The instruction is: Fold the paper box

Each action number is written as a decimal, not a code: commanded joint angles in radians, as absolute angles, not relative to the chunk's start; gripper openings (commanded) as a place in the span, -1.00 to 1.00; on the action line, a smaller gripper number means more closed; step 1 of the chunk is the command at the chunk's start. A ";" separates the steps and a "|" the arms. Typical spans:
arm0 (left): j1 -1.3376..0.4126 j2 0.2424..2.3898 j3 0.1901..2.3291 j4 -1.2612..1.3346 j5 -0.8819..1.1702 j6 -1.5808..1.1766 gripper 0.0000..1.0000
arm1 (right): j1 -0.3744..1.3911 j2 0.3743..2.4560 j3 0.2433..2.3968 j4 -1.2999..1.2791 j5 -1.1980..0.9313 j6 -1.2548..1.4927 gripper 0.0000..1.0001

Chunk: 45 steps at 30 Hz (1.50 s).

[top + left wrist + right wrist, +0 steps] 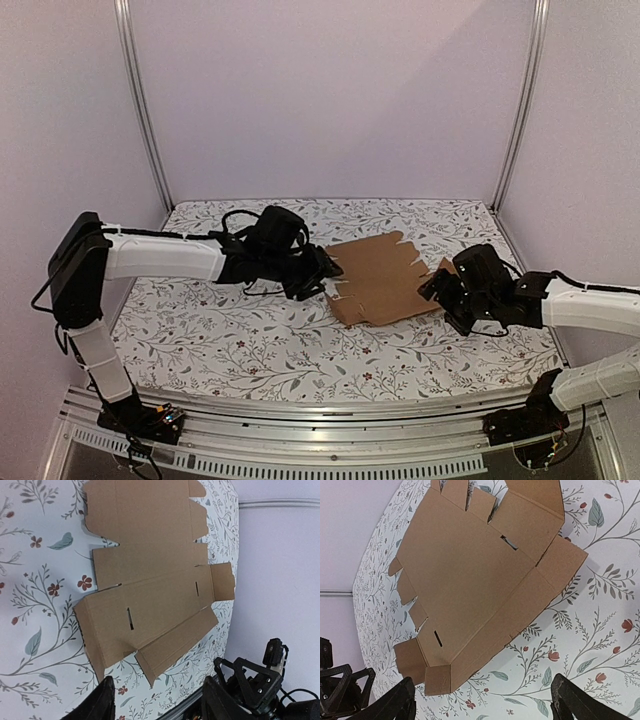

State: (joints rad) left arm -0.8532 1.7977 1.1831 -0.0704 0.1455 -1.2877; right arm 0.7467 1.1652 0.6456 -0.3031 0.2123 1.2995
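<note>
The paper box point(378, 279) is a flat brown cardboard sheet with flaps, tabs and slots, lying mid-table; its near long flap is raised a little. It fills only part of the left wrist view point(150, 580) and the right wrist view point(480, 575). My left gripper point(327, 270) is open and empty at the sheet's left edge; its fingertips point(102, 702) frame bare tablecloth just short of the cardboard. My right gripper point(440, 290) is open and empty at the sheet's right edge, with its wide-spread fingertips point(400, 702) just clear of the cardboard.
The table point(250, 340) has a floral cloth. Lilac walls with metal corner posts point(145, 110) close in the back and sides. An aluminium rail point(320, 440) runs along the near edge by the arm bases.
</note>
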 commanded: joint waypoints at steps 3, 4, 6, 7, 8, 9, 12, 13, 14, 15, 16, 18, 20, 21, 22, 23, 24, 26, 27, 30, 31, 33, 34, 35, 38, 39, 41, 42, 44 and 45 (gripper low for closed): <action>-0.792 1.724 1.230 -0.252 0.215 -1.092 0.19 | 0.790 1.202 0.587 -0.147 0.225 1.413 0.82; -0.777 1.711 1.230 -0.281 0.217 -1.056 0.19 | 0.797 1.219 0.585 -0.125 0.224 1.421 0.82; -0.748 1.679 1.235 -0.351 0.204 -0.966 0.23 | 0.803 1.256 0.578 -0.064 0.216 1.446 0.79; -0.734 1.666 1.247 -0.400 0.186 -0.918 0.26 | 0.806 1.271 0.570 -0.030 0.211 1.463 0.77; -0.720 1.659 1.264 -0.455 0.175 -0.864 0.28 | 0.807 1.290 0.563 0.002 0.206 1.477 0.75; -0.708 1.654 1.284 -0.502 0.168 -0.815 0.29 | 0.811 1.317 0.561 0.031 0.203 1.500 0.71; -0.677 1.641 1.325 -0.617 0.164 -0.698 0.31 | 0.832 1.364 0.569 0.061 0.219 1.548 0.62; -0.664 1.634 1.325 -0.633 0.183 -0.674 0.32 | 0.842 1.385 0.568 0.073 0.230 1.562 0.58; -0.647 1.628 1.323 -0.641 0.212 -0.661 0.32 | 0.850 1.396 0.564 0.091 0.241 1.581 0.55; -0.630 1.620 1.317 -0.645 0.249 -0.651 0.32 | 0.858 1.411 0.558 0.113 0.253 1.598 0.53; -0.611 1.609 1.310 -0.646 0.277 -0.643 0.32 | 0.869 1.427 0.551 0.131 0.267 1.626 0.50; -0.582 1.586 1.300 -0.653 0.324 -0.622 0.32 | 0.890 1.443 0.542 0.154 0.303 1.661 0.43; -0.565 1.563 1.310 -0.683 0.328 -0.584 0.32 | 0.904 1.453 0.530 0.174 0.343 1.694 0.38; -0.562 1.555 1.319 -0.707 0.322 -0.563 0.33 | 0.908 1.457 0.526 0.182 0.355 1.708 0.35; -0.562 1.549 1.332 -0.730 0.314 -0.542 0.33 | 0.911 1.465 0.521 0.196 0.368 1.726 0.33; -0.561 1.546 1.343 -0.756 0.304 -0.521 0.33 | 0.914 1.474 0.517 0.212 0.382 1.738 0.30; -0.561 1.542 1.351 -0.774 0.295 -0.504 0.33 | 0.917 1.481 0.516 0.225 0.395 1.753 0.28; -0.561 1.534 1.356 -0.804 0.276 -0.472 0.33 | 0.925 1.499 0.518 0.261 0.417 1.772 0.26; -0.561 1.530 1.354 -0.812 0.264 -0.459 0.33 | 0.927 1.516 0.521 0.276 0.424 1.778 0.23; -0.561 1.524 1.347 -0.832 0.247 -0.428 0.33 | 0.931 1.571 0.514 0.358 0.435 1.817 0.18; -0.561 1.524 1.346 -0.835 0.246 -0.419 0.33 | 0.934 1.586 0.513 0.384 0.440 1.830 0.17; -0.561 1.519 1.340 -0.842 0.236 -0.404 0.33 | 0.942 1.613 0.516 0.415 0.454 1.849 0.13; -0.561 1.517 1.337 -0.843 0.230 -0.395 0.33 | 0.945 1.629 0.520 0.419 0.459 1.857 0.11; -0.560 1.516 1.334 -0.846 0.225 -0.386 0.34 | 0.949 1.640 0.523 0.420 0.468 1.862 0.07; -0.560 1.513 1.324 -0.847 0.218 -0.369 0.34 | 0.961 1.657 0.526 0.428 0.494 1.884 -0.04; -0.560 1.513 1.320 -0.846 0.218 -0.367 0.34 | 0.965 1.659 0.528 0.429 0.502 1.889 -0.08; -0.560 1.511 1.314 -0.839 0.222 -0.369 0.34 | 0.968 1.663 0.531 0.428 0.512 1.893 -0.13; -0.560 1.509 1.310 -0.834 0.225 -0.369 0.34 | 0.970 1.665 0.532 0.429 0.515 1.894 -0.15; -0.560 1.504 1.305 -0.826 0.235 -0.371 0.34 | 0.970 1.673 0.535 0.430 0.518 1.899 -0.24; -0.560 1.503 1.303 -0.825 0.239 -0.372 0.34 | 0.971 1.677 0.538 0.430 0.520 1.903 -0.28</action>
